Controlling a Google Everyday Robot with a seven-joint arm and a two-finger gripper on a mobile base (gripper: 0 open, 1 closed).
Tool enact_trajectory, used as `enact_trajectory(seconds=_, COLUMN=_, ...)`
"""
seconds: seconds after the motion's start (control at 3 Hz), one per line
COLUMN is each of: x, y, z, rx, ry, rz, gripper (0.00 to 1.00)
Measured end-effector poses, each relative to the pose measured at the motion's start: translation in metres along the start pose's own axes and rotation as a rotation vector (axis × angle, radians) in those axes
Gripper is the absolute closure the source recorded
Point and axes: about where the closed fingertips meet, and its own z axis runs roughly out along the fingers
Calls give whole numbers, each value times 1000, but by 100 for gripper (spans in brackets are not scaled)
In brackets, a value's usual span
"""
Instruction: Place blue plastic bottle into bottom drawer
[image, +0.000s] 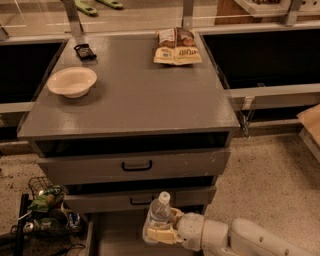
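The pale two-finger tool (160, 231) is clamped on the clear ribbed plastic bottle with white cap (159, 214), upright in front of the grey counter (135, 107), above the open shallow grey bottom drawer (117, 237). On the counter stand a cream round bowl (72, 81) and a brown snack bag (177, 47), well apart.

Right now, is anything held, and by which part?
The gripper, low above the open bottom drawer, holds the blue plastic bottle upright, jaws closed around its lower body.
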Motion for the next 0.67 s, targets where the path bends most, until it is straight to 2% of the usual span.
enact_trajectory(seconds=0.33, x=6, y=-2, z=4, rx=41, ry=-22, rz=-14, gripper=100)
enact_trajectory(seconds=0.67, x=19, y=-12, z=15, rx=131, ry=-89, rz=-35, gripper=100)
